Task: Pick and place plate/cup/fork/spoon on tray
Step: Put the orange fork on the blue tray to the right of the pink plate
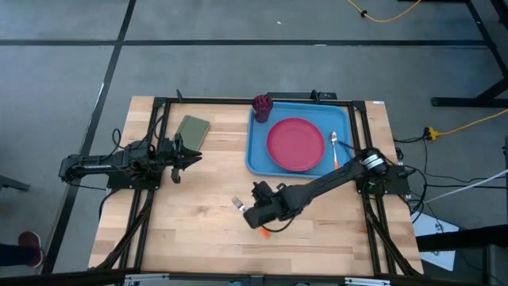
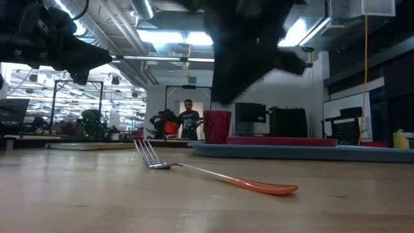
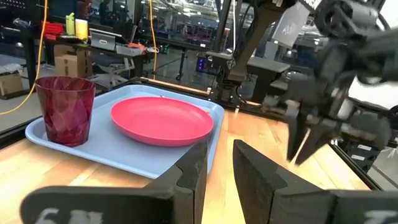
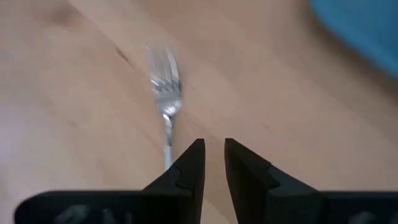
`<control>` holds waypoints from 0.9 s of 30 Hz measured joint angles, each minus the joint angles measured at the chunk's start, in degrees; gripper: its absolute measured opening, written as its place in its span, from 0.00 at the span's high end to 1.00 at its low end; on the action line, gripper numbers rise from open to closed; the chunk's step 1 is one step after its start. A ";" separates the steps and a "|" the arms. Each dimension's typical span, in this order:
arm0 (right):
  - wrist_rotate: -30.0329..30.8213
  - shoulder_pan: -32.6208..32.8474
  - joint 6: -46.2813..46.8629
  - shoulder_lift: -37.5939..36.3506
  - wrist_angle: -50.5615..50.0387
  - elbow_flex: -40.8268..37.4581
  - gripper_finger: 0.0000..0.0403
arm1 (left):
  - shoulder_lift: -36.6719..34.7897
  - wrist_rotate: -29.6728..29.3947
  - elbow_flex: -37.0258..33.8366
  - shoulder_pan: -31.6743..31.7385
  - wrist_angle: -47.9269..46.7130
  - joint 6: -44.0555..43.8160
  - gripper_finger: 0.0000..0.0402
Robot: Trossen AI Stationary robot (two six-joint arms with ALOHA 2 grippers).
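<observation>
A: Where do we have the right arm?

B: It reaches from its base at the table's right edge, out across the wood toward the middle, with the right gripper (image 1: 252, 213) hanging low over the fork (image 2: 213, 173). In the low view the arm is a dark mass above the fork, clear of the table.

A: And its fingers?

B: In our right wrist view the two dark fingers (image 4: 186, 171) stand close together with a narrow gap between them, holding nothing. The fork's metal neck runs down beside one fingertip, prongs pointing away; it is not touched.

A: Where does the fork lie?

B: Flat on the bare wood, in front of the tray (image 1: 258, 151), apart from it. Its orange handle end shows just past the gripper in the high view.

A: What sits on the tray?

B: The plate (image 1: 296, 144) in the middle, the cup (image 1: 263, 105) upright in a far corner, the spoon (image 1: 335, 145) along the right side.

A: The left arm?

B: Folded at the table's left side; the left gripper (image 1: 190, 156) hovers beside the olive pad (image 1: 192, 129), fingers (image 3: 193, 174) slightly parted and holding nothing.
</observation>
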 joint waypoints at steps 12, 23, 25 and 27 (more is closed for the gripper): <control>-2.67 0.55 1.59 6.48 0.08 6.38 0.83 | 0.02 -0.02 0.00 0.00 0.00 0.00 0.83; -5.60 1.00 -1.76 10.35 6.16 6.38 0.83 | 0.02 -0.02 0.00 0.01 0.00 0.00 0.83; -5.74 1.05 -2.55 10.35 5.87 6.42 0.83 | 0.02 -0.02 0.00 0.01 0.00 0.00 0.83; -5.87 1.06 -2.93 10.58 5.83 6.38 0.83 | 0.02 -0.02 0.00 0.01 0.00 0.00 0.83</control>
